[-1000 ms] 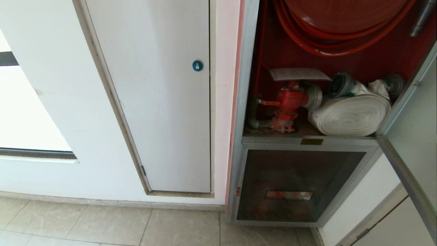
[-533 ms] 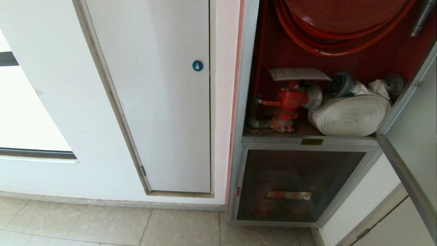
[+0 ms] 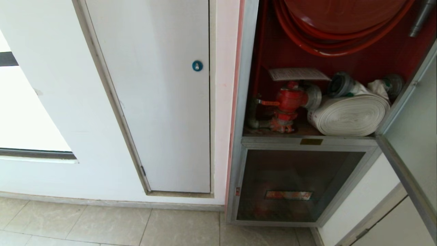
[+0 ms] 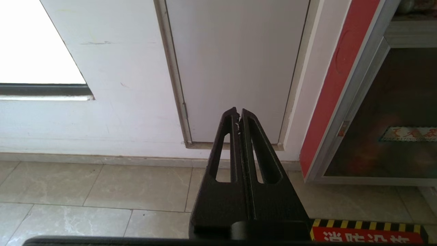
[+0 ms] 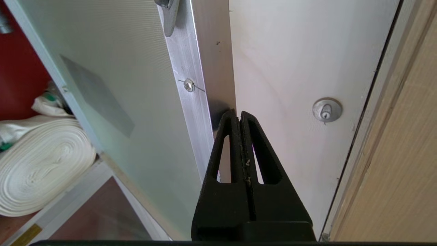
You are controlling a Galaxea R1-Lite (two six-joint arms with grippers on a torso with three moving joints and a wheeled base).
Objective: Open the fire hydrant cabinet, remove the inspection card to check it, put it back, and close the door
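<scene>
Fire hydrant cabinet (image 3: 247, 102): open, red interior exposed. Door (image 3: 411, 136) swung out to the robot's right, standing at an angle to the frame; frosted inner face shows in right wrist view. Inspection card (image 3: 298, 73): inside cabinet, lying roughly flat just above the red valve (image 3: 288, 100), under the hose reel (image 3: 341, 24). White rolled hose (image 3: 351, 114) beside valve, to its right, on cabinet floor. Lower glass panel (image 3: 297, 184) shut.

Right gripper (image 5: 239, 114): fingers (image 5: 252, 143) pressed together, nothing held. Tip near the door's free metal edge (image 5: 196, 102), at its end face; contact w/ edge cannot be told. White panel w/ silver lock (image 5: 327, 110) behind.

Left gripper (image 4: 238, 112): fingers closed, empty, parked low, pointing at white panel (image 4: 235, 65) left of cabinet, above the tiled floor (image 4: 102, 184).

Neither arm in head view.
</scene>
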